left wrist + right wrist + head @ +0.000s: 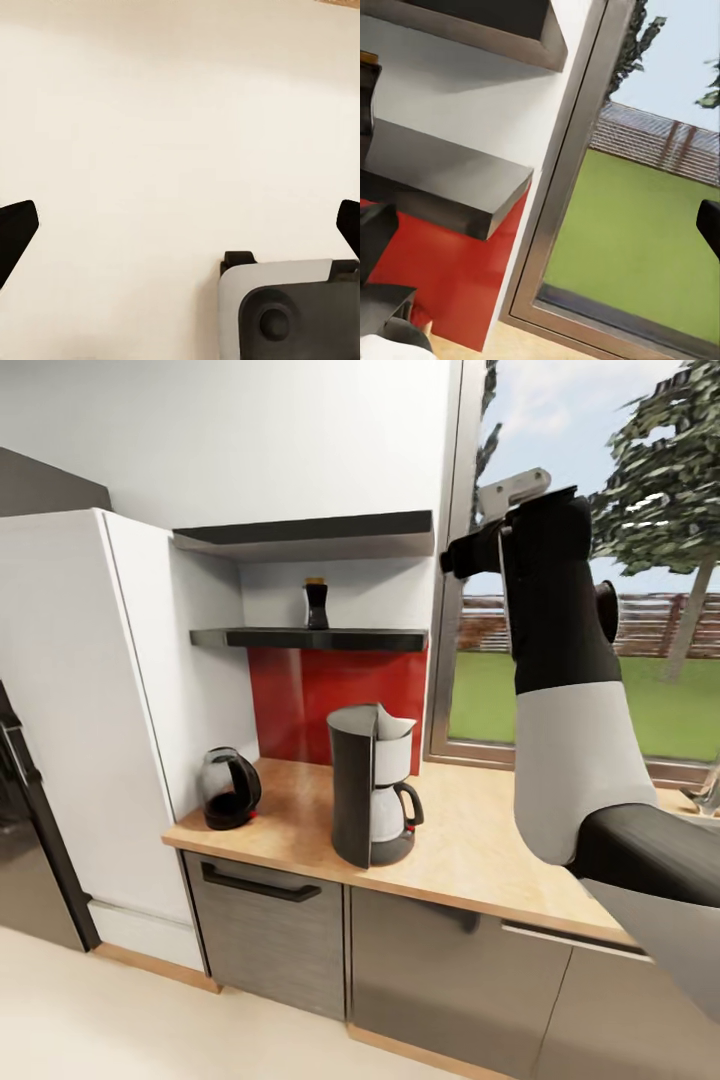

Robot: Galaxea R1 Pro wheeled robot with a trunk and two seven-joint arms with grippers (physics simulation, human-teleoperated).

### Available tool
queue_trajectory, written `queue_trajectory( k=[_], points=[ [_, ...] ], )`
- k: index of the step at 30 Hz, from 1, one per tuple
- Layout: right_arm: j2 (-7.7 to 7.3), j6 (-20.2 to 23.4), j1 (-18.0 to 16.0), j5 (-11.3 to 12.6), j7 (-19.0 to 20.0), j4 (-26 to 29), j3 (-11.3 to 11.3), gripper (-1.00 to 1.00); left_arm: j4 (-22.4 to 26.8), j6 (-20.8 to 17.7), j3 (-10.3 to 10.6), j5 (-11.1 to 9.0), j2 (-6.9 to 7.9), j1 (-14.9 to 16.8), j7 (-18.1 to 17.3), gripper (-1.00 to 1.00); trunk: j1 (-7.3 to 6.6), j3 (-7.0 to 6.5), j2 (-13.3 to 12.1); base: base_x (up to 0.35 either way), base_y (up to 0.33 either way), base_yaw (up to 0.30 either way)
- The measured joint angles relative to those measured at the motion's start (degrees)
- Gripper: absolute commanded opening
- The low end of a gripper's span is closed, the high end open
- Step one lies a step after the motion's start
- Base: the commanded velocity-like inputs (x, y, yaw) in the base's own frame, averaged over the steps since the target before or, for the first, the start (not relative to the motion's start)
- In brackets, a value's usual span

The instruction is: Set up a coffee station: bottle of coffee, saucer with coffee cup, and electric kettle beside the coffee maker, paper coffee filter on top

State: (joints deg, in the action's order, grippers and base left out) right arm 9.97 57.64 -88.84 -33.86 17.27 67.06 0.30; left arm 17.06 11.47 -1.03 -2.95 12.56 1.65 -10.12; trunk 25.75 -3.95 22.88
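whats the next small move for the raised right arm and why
Probably swing the right hand leftward toward the coffee bottle. The bottle stands on the lower shelf, left of the hand, which is raised near the window frame. The hand looks open, with nothing between its fingers. The coffee maker and kettle already sit on the countertop.

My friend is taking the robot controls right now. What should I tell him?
Right gripper: raised near the window, open, holding nothing.
Left gripper: open and empty, its fingers spread over pale floor.
The dark glass coffee bottle is on the lower black shelf, not yet moved.
The black and grey coffee maker is on the wooden countertop, with a white paper filter at its top.
The black electric kettle sits at the counter's left end.
Left: bring the bottle down, shift the kettle closer, set saucer and cup.
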Motion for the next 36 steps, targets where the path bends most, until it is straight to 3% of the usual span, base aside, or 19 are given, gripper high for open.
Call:
queue_trajectory(
  k=[31, 36],
  points=[
    [-0.01, -0.1, 0.0, -0.3, -0.2, -3.6, -0.2, 1.0, -0.4, 0.2, 0.0, 0.0, -0.06, 0.0, 0.0, 1.0, 0.0, 0.0, 0.0, 0.13, 0.297, 0.0],
    [0.01, -0.1, 0.0, -0.2, -2.5, -3.6, -0.2, 1.0, -0.3, 0.0, 0.3, 0.1, -0.09, 0.0, -0.1, 1.0, 0.01, 0.0, 0.0, 0.04, 0.159, 0.0]
  ],
)
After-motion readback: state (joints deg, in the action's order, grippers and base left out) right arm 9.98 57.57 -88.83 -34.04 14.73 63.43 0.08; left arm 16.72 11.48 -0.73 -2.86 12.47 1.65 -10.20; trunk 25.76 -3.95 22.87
